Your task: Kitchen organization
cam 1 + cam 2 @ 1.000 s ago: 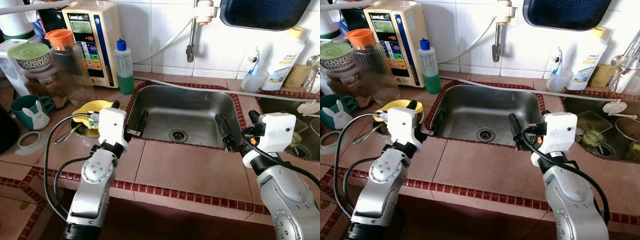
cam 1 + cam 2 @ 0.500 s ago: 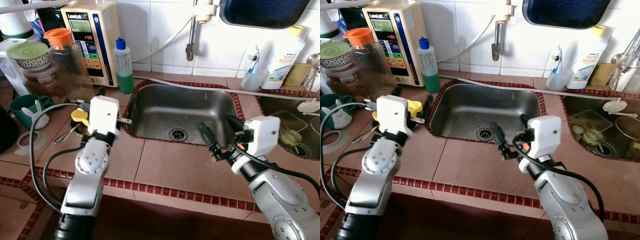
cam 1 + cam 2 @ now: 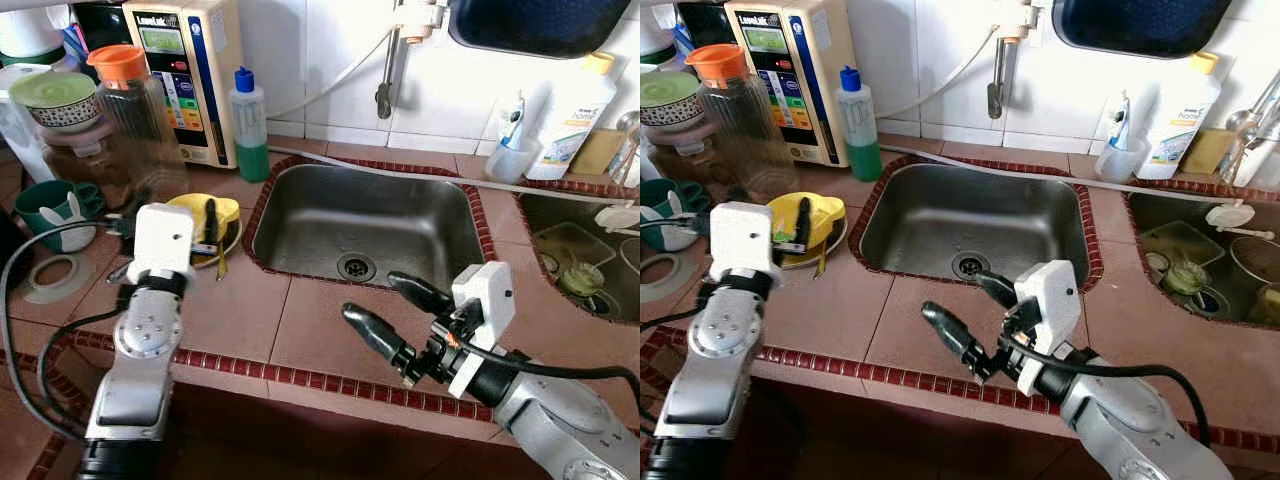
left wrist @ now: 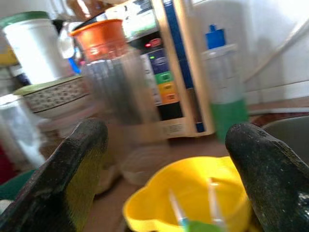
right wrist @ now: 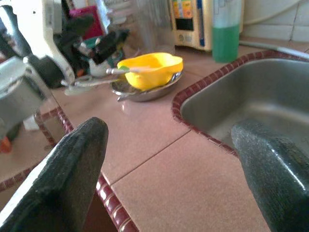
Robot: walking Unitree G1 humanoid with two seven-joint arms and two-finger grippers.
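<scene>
Right wrist view: open tile beside sink (image 5: 251,106) rim, yellow bowl (image 5: 148,69) beyond.

You had one stainless steel sink basin (image 3: 365,225) at twelve o'clock and a second steel basin (image 3: 585,255) at two o'clock, so two basins. One yellow plastic bowl (image 3: 205,215) sat on one round metal plate (image 3: 830,247) at ten o'clock. You had two bottles: one clear bottle of green liquid with a blue cap (image 3: 249,125) at eleven o'clock and one white detergent bottle with a yellow cap (image 3: 570,105) at one o'clock. One clear ribbed jar with an orange lid (image 3: 135,115), one cream water-filter unit (image 3: 190,70), one teal mug with a white rabbit (image 3: 55,215).
</scene>
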